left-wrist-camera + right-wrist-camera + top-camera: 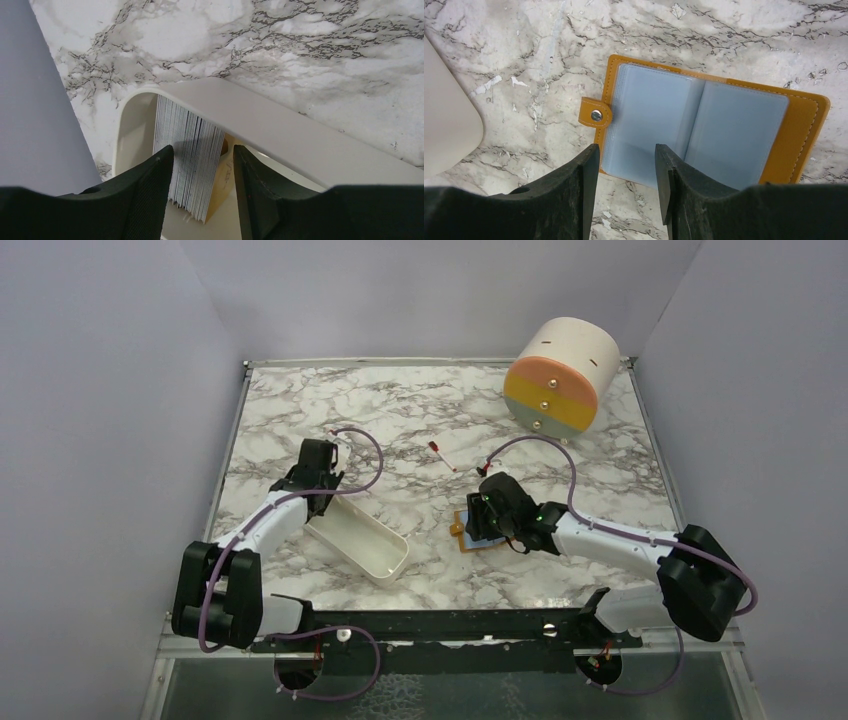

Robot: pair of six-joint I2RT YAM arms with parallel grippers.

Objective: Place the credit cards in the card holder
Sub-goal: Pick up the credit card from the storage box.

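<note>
1. Right gripper (626, 147): fingers spread and nothing pinched. It hangs right over the holder (704, 125).
2. The holder lies open and flat on the table (400, 410), right of centre. Blue-grey sleeves face up, and the tab with the stud (596, 115) sticks out to one side.
3. The tray (280, 135) sits just left of the holder, not touching it.
4. Left gripper (202, 150): it's down at the tray's far-left end, fingers straddling the cards (187, 155). Can't tell if it's actually squeezing them.
5. The cards are packed on edge inside the tray, with a golden one on the stack's right side.
6. Further back there's a little stick (440, 453) mid-table.
7. A drum (560, 375) is in the far right corner.
</note>
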